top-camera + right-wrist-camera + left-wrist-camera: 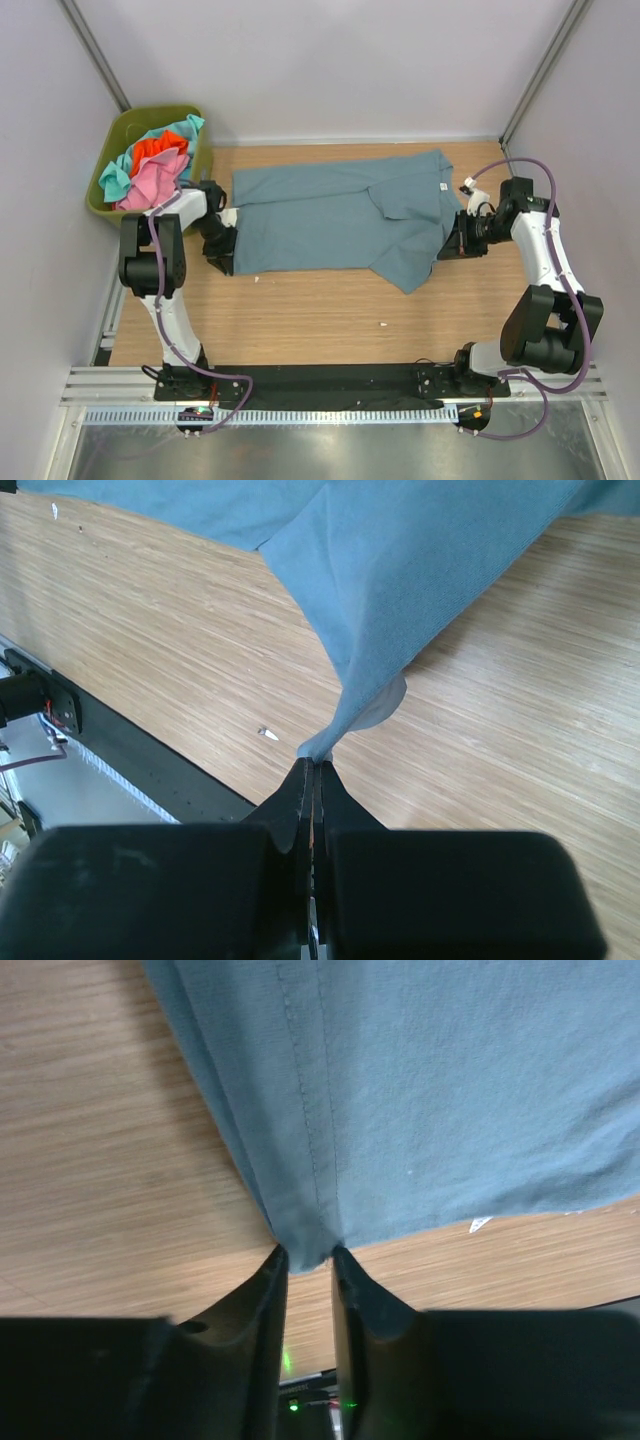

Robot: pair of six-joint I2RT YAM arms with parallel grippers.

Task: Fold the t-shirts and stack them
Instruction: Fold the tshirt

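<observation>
A slate-blue t-shirt (pixel 340 215) lies stretched across the wooden table, its right part folded over in a flap. At its left hem, my left gripper (pixel 228 245) has a bunched bit of cloth (pixel 310 1245) pinched between its fingertips, and the seams draw to a point there. My right gripper (pixel 447 240) is shut tight on a corner of the shirt's right side (pixel 360 630), which rises off the table toward the jaws (pixel 317 763). The pink (pixel 150 185), orange-red (pixel 160 150) and turquoise (pixel 187 127) t-shirts lie crumpled in the bin.
An olive-green plastic bin (pixel 122 125) stands at the back left corner, close to the left arm. White walls close in the table on three sides. A black rail (pixel 330 380) runs along the near edge. A small white scrap (pixel 381 323) lies on the wood.
</observation>
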